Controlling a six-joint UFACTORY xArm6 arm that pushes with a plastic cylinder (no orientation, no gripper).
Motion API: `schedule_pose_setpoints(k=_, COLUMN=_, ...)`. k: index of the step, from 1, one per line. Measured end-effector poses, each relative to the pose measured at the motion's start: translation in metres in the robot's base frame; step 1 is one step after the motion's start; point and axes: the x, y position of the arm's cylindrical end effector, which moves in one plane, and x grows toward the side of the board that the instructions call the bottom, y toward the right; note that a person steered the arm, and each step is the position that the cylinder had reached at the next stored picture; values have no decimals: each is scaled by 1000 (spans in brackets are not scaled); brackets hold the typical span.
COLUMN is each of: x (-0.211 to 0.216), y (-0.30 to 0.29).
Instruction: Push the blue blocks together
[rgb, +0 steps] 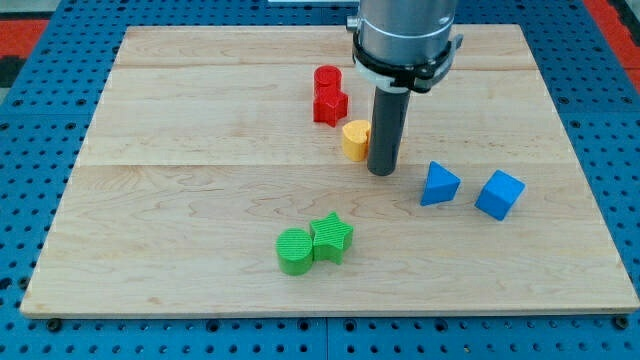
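Observation:
Two blue blocks lie at the view's right: a blue triangular block (439, 184) and a blue cube (499, 194), a small gap apart. My tip (382, 172) rests on the board to the left of the blue triangular block, a short way from it. The rod stands right beside a yellow heart-shaped block (354, 139), on its right side.
A red cylinder (327, 79) and a red star-like block (330, 104) sit touching near the view's top centre. A green cylinder (294, 251) and a green star (332, 238) sit touching near the view's bottom centre. The wooden board (180, 150) lies on a blue pegboard.

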Motion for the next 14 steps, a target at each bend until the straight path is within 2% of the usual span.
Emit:
schedule_pose_setpoints(k=1, x=9, y=61)
schedule_pose_setpoints(k=4, x=39, y=51)
schedule_pose_setpoints(k=5, x=69, y=68)
schedule_pose_setpoints(k=7, x=72, y=69)
schedule_pose_setpoints(k=8, x=90, y=69)
schedule_pose_setpoints(k=9, x=125, y=75)
schedule_pose_setpoints(k=11, x=111, y=134)
schedule_pose_setpoints(k=13, x=84, y=139)
schedule_pose_setpoints(k=14, x=81, y=162)
